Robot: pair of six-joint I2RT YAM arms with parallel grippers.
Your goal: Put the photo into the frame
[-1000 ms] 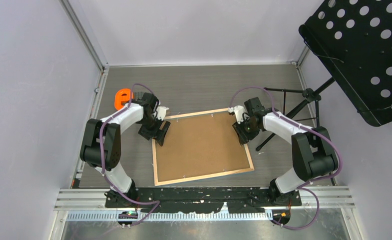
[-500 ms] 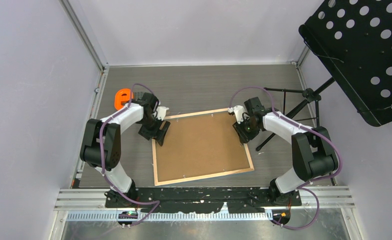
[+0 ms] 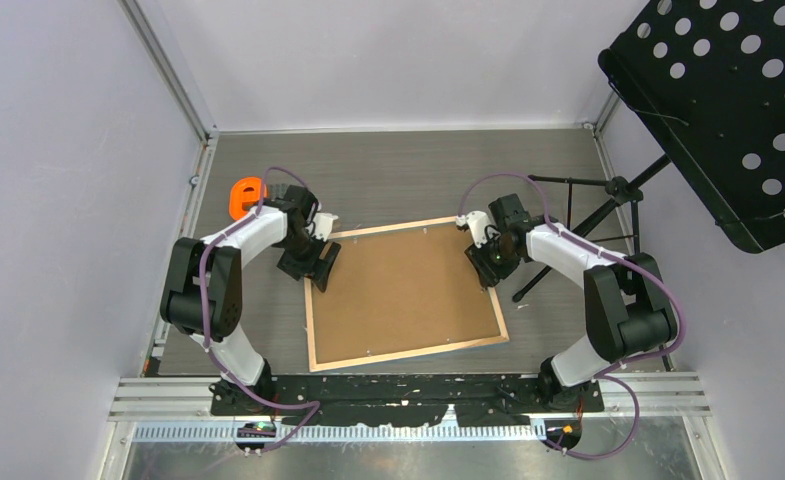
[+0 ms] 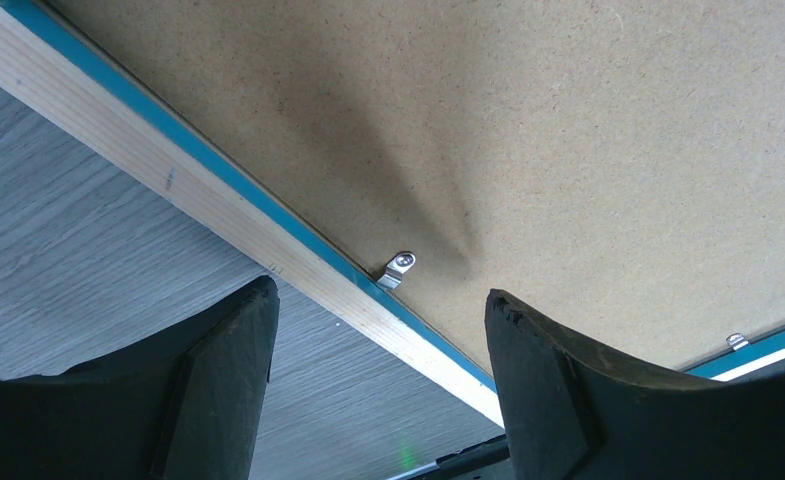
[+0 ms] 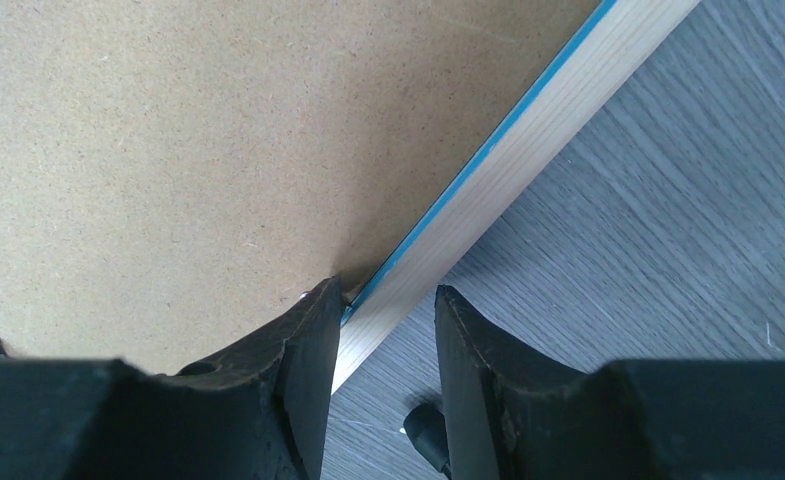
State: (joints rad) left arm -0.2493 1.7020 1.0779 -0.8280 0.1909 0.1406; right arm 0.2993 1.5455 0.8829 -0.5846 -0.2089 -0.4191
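The frame (image 3: 309, 320) lies face down on the grey table, wood side up, with the plain brown backing board (image 3: 403, 295) inside it. The photo is hidden. My left gripper (image 3: 320, 268) is open and straddles the frame's left rail (image 4: 218, 205) near its far corner, just short of a small metal clip (image 4: 396, 268). My right gripper (image 3: 488, 268) is open with a narrow gap at the frame's right rail (image 5: 528, 150). One of its fingertips (image 5: 318, 310) is over the board's edge (image 5: 168, 130), the other over the table.
An orange object (image 3: 245, 196) sits behind the left arm. A black perforated music stand (image 3: 728, 110) overhangs the right side, and its tripod legs (image 3: 578, 215) reach to the right gripper, with one foot (image 5: 423, 425) by its fingers. Walls close three sides.
The right gripper has opened slightly at the frame's right rail. The left arm and the frame have not moved.
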